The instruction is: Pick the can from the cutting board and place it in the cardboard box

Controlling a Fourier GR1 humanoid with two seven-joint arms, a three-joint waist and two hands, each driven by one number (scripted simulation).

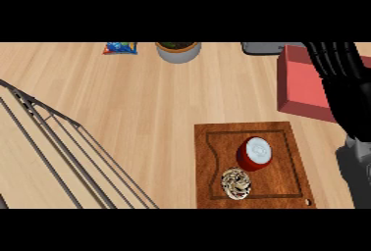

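Note:
A red can (253, 153) with a white top stands on the brown wooden cutting board (279, 137), right of centre and in the board's back half. Nothing holds it. My right hand (334, 58) is raised at the far right, well behind the board, with its black fingers straight and open. It overlaps the right side of the reddish box (301, 83), which lies behind the board. Its forearm runs down the right edge of the view. My left hand does not show.
A round brown-and-cream patterned object (237, 183) lies on the board just in front of the can. A wire rack (58, 147) fills the left side. At the back stand a grey pot (177, 51), a blue snack bag (120, 47) and a dark grey object (261, 47).

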